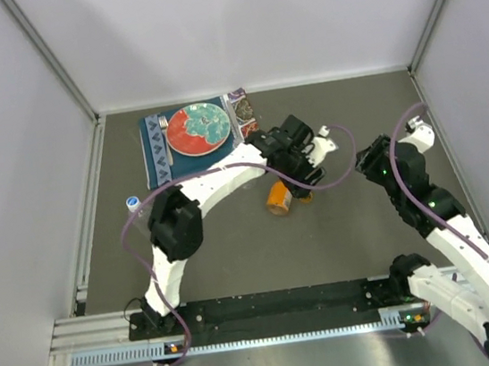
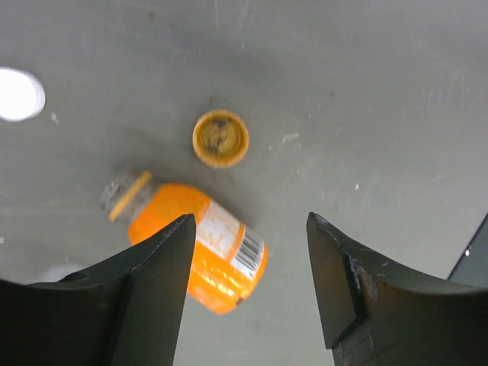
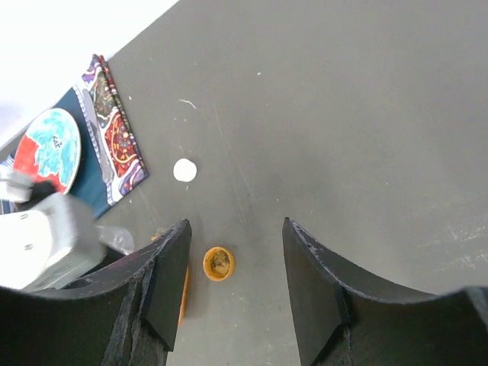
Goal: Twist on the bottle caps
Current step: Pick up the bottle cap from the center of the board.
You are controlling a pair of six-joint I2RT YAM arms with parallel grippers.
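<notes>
The squat orange bottle [image 2: 194,244] lies on its side on the grey table with its neck uncapped; it also shows in the top view [image 1: 277,199]. The orange-amber cap [image 2: 220,138] lies open side up just beyond it, and shows in the right wrist view [image 3: 219,264]. A white cap [image 3: 184,170] lies farther back, at the left edge of the left wrist view [image 2: 17,94]. My left gripper [image 2: 252,221] is open and empty, hovering over the orange bottle. My right gripper [image 3: 236,225] is open and empty, above and right of the orange cap. A clear bottle [image 1: 135,203] stands at the far left.
A red-and-teal plate [image 1: 197,128] sits on a patterned mat [image 1: 155,150] at the back. The left arm [image 1: 217,182] arches across the middle of the table. Grey walls close in on the left, back and right. A metal rail [image 1: 247,336] runs along the near edge.
</notes>
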